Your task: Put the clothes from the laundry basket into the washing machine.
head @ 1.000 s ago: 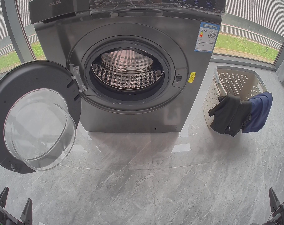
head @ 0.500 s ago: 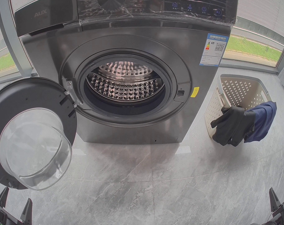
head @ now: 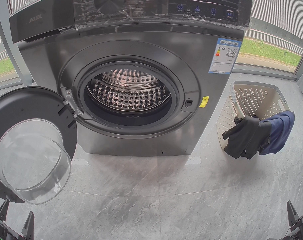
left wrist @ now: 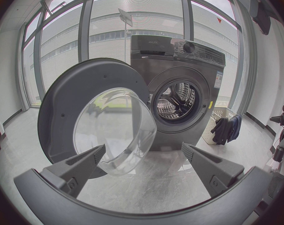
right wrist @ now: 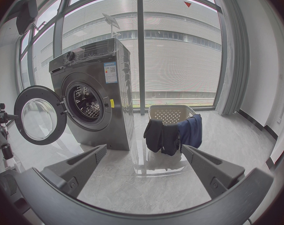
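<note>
A grey washing machine (head: pixel 131 50) stands ahead, its round door (head: pixel 28 144) swung open to the left and its steel drum (head: pixel 128 90) bare. To its right sits a cream laundry basket (head: pixel 254 97) with a black garment (head: pixel 246 135) and a blue garment (head: pixel 278 130) draped over its front rim. My left gripper (head: pixel 15 214) is open at the lower left corner, just below the door. My right gripper (head: pixel 299 205) is open at the lower right corner, well short of the basket. In the right wrist view the clothes (right wrist: pixel 173 133) hang ahead between the fingers.
Grey marble floor (head: pixel 164 197) stretches between me and the machine. Tall windows (right wrist: pixel 179 53) stand behind the machine and basket. A wall with a dark skirting (right wrist: pixel 257 122) runs along the right side.
The whole head view has shifted: the machine and basket now look larger and nearer, and the door sits lower left. Both grippers keep their places at the bottom corners.
</note>
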